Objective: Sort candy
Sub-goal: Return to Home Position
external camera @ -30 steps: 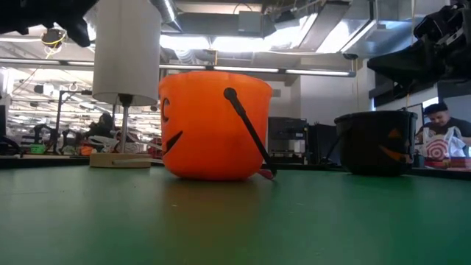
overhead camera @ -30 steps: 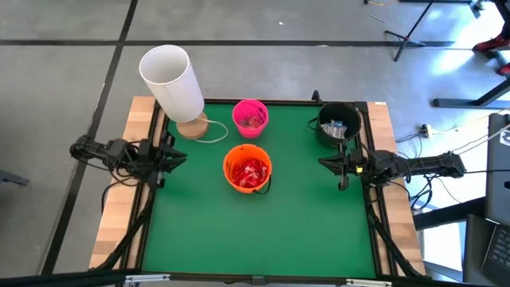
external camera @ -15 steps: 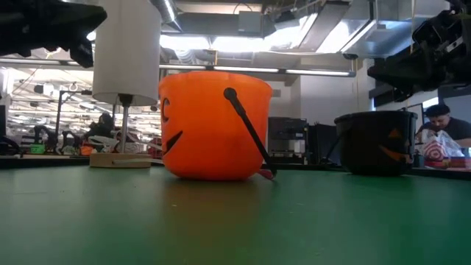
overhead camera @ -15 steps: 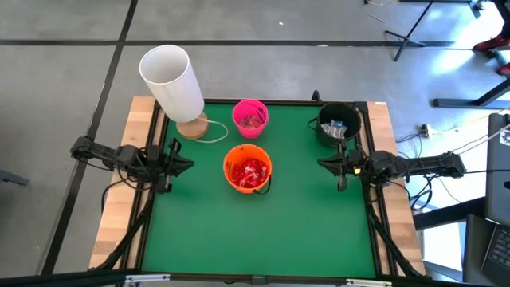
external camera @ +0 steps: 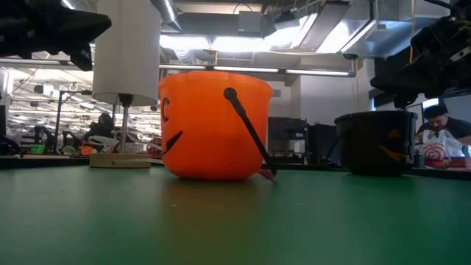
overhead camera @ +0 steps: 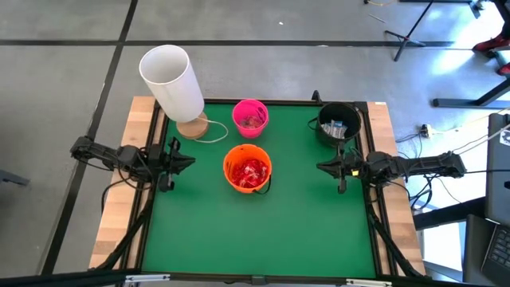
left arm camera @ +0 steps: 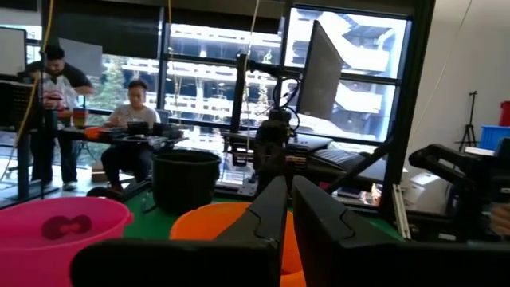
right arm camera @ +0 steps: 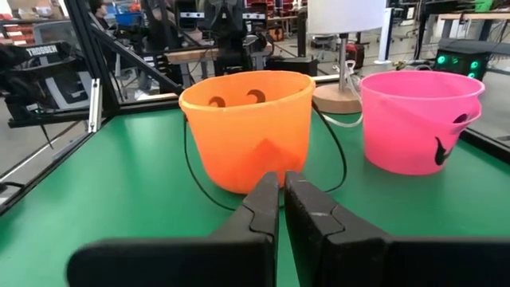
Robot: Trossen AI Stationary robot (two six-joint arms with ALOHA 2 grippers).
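Observation:
Red-wrapped candy [overhead camera: 249, 171] fills the orange bucket [overhead camera: 234, 180] at the table's middle; the bucket also shows in the low view [external camera: 213, 125]. A few sweets [overhead camera: 253, 120] lie in the pink bucket [overhead camera: 239, 112] behind it. Silvery ones [overhead camera: 336, 127] lie in the black bucket [overhead camera: 323, 127] at the far right. My left gripper [overhead camera: 189, 163] is shut and empty, left of the orange bucket and pointing at it [left arm camera: 287, 185]. My right gripper [overhead camera: 320, 166] is shut and empty, right of the orange bucket and pointing at it [right arm camera: 282, 180].
A white-shaded lamp [overhead camera: 171, 80] on a wooden base [overhead camera: 192, 127] stands at the far left corner, its cord lying near the pink bucket. The green mat [overhead camera: 255, 231] lies bare toward the near edge. People sit at desks beyond the table.
My left gripper has moved toward the table's right, closer to the orange bucket, and closed. My right gripper has moved down slightly. The buckets and candy have not moved.

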